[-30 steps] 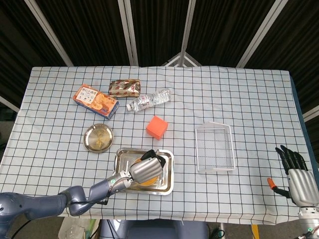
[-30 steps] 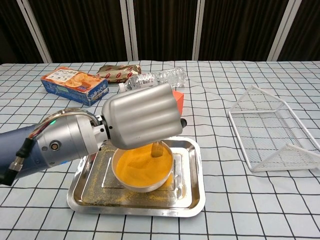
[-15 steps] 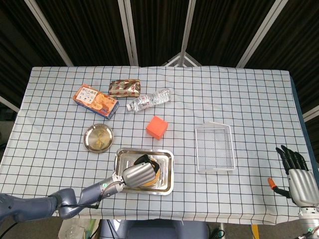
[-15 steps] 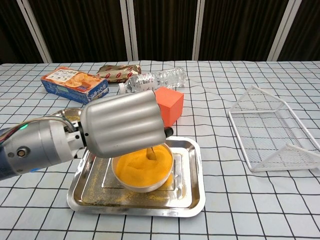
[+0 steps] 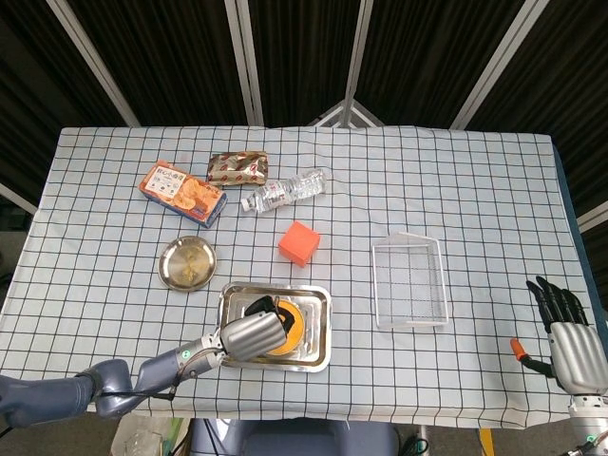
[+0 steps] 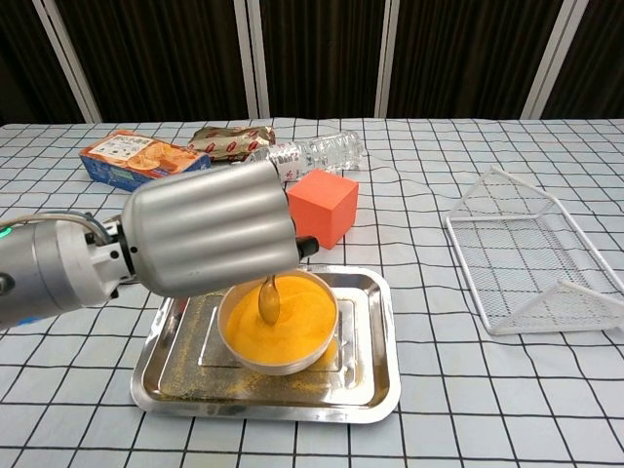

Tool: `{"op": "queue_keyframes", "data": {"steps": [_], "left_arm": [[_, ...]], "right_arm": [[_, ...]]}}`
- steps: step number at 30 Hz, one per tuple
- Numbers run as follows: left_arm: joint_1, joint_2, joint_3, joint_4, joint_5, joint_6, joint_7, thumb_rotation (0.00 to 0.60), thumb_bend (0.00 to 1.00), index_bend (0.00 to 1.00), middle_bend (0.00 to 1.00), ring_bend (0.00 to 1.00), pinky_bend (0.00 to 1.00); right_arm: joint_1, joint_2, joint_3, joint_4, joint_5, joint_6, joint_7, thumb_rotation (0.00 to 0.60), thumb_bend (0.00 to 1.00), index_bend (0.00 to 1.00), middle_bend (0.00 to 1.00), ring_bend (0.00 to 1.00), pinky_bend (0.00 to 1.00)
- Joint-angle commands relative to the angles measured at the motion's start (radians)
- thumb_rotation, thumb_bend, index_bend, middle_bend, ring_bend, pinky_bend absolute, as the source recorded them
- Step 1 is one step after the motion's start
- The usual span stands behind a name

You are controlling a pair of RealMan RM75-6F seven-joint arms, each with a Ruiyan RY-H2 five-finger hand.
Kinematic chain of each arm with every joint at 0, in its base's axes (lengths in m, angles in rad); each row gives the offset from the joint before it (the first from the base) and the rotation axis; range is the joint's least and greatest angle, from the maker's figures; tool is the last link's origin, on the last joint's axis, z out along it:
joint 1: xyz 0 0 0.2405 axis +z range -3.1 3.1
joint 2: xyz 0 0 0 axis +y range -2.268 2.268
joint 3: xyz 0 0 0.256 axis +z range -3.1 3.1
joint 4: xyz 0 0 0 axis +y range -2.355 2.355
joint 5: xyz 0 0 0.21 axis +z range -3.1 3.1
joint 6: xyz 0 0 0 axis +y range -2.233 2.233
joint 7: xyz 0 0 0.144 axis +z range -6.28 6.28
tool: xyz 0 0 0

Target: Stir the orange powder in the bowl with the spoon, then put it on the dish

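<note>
A white bowl full of orange powder stands in a steel tray. My left hand hovers over the bowl's left rim and holds a spoon. The spoon hangs down with its powder-coated tip just over the powder. From the head view the left hand covers the bowl's left half inside the tray. The round golden dish sits left of and behind the tray; the chest view hides it behind the hand. My right hand hangs open off the table's front right corner.
An orange cube stands just behind the tray. A white wire basket lies to the right. At the back left are a water bottle, a cracker box and a snack packet.
My left hand has drawn left and toward me across the bowl. The spoon's tip has come up out of the powder and now shows. The right hand has not moved.
</note>
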Motion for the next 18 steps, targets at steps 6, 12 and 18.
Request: {"op": "queue_keyframes", "data": {"steps": [6,12,18], "left_arm": [[-0.030,-0.048,-0.077,0.016,-0.036,-0.027,0.027,0.600,0.71,0.78,1.00,0.95,0.97],[-0.044,-0.095,-0.083,0.049,-0.053,-0.068,0.051,0.600,0.71,0.78,1.00,0.95,0.97],[-0.048,-0.136,-0.078,0.094,-0.046,-0.063,0.061,0.600,0.71,0.78,1.00,0.95,0.97]], "right_arm": [[0.000,0.003,0.001,0.002,0.002,-0.001,0.009,0.600,0.36,0.00,0.00,0.00,0.00],[0.001,0.005,0.000,0.002,-0.001,-0.003,0.015,0.600,0.36,0.00,0.00,0.00,0.00],[0.001,0.006,0.000,0.003,-0.001,-0.004,0.018,0.600,0.36,0.00,0.00,0.00,0.00]]}}
